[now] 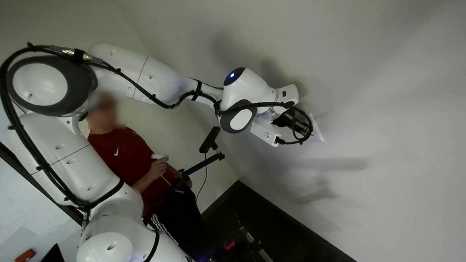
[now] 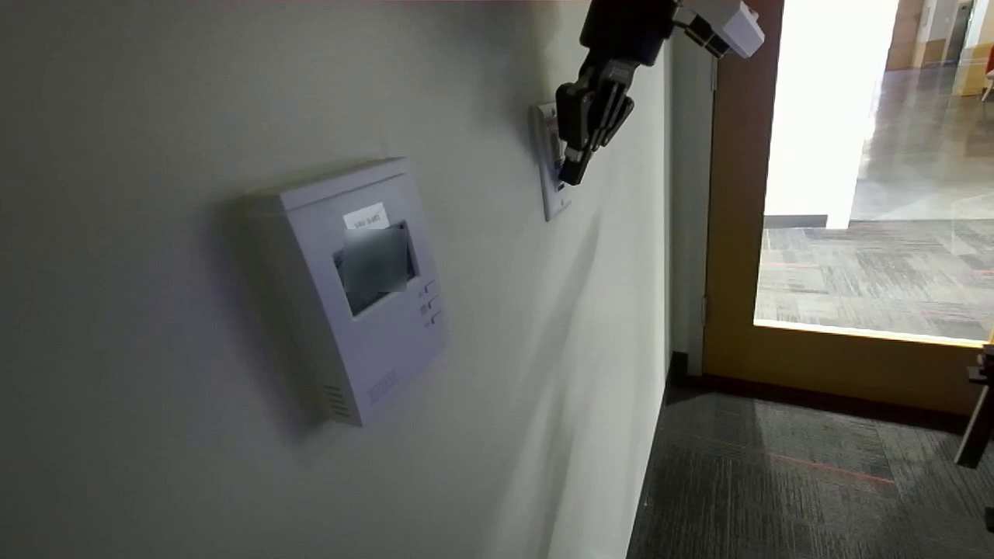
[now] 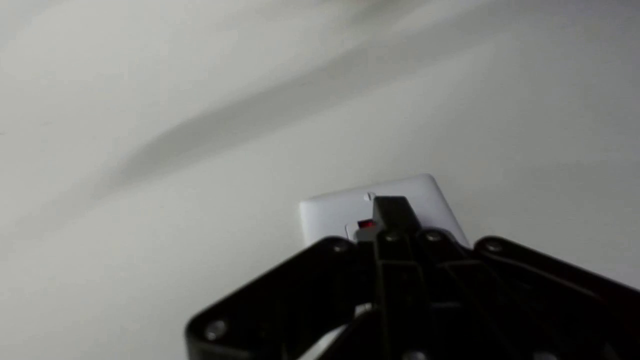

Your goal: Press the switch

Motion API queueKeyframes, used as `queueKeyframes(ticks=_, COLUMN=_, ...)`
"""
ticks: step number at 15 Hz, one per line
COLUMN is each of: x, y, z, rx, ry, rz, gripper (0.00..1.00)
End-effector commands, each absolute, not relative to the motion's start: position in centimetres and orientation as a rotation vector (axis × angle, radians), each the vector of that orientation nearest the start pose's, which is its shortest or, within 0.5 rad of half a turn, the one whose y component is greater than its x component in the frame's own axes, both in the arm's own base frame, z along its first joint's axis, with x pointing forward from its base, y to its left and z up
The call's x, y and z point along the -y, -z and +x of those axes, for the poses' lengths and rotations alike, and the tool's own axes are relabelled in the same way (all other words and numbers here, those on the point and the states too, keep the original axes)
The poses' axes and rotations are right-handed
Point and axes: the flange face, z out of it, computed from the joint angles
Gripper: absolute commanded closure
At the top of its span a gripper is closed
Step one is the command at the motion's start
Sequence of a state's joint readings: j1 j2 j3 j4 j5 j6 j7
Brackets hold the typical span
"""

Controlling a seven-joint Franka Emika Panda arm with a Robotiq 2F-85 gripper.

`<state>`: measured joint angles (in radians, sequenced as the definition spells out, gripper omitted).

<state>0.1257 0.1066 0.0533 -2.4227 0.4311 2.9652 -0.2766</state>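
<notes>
The switch is a white wall plate, partly hidden behind my gripper in an exterior view (image 2: 554,203). Its thin edge shows at the fingertips in an exterior view (image 1: 318,131). In the wrist view the switch plate (image 3: 325,216) is tilted, with a screw and a small red mark near one end; the rest lies behind the fingers. My black gripper (image 2: 573,172) is shut and empty, its fingers together. The fingertips (image 3: 397,212) are over the plate, close to that end. I cannot tell whether they touch it.
A white wall box with a screen (image 2: 392,341) is mounted beside the switch. A wood-framed door with glass (image 2: 730,256) stands beyond. A person in a red shirt (image 1: 122,156) stands behind the arm, near a camera on a stand (image 1: 210,140).
</notes>
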Motion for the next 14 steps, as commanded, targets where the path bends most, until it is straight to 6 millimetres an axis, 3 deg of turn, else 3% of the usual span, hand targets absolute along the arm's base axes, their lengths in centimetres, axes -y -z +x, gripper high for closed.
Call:
queueKeyframes(ticks=1, x=-6.0, y=-31.4, z=51.1, rx=0.085, ry=0.621, rz=-2.952, gripper=1.00)
queueKeyframes(ticks=7, x=-6.0, y=-32.7, z=48.8, rx=0.151, ry=0.609, rz=-3.040, gripper=1.00)
queueKeyframes(ticks=14, x=-6.2, y=-34.2, z=48.0, rx=0.205, ry=0.589, rz=-3.081, gripper=1.00)
